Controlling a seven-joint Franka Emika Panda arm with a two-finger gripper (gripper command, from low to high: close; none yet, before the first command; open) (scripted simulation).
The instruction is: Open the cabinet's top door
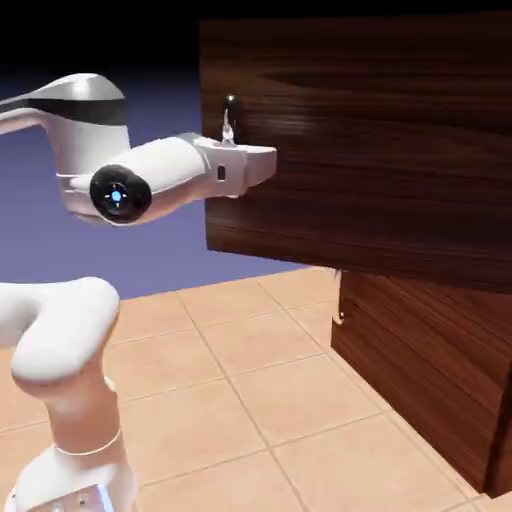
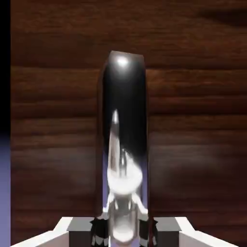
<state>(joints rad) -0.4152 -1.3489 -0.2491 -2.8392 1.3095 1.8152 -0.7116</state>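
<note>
- The cabinet's top door stands swung out toward the arm, its panel facing the camera in the exterior view.
- Its silver handle has its long axis upright, near the door's free edge.
- The jaws are closed on the handle.

White arm, black-ringed blue light

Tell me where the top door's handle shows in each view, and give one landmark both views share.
Exterior view: the handle is upright near the door's left edge, left of the picture's middle and in its upper half, partly hidden by the claw.
Hand view: it runs from above the middle down to the bottom edge, between the claw's fingertips.
Shared landmark: the top door's dark wood-grain face behind the handle.
</note>
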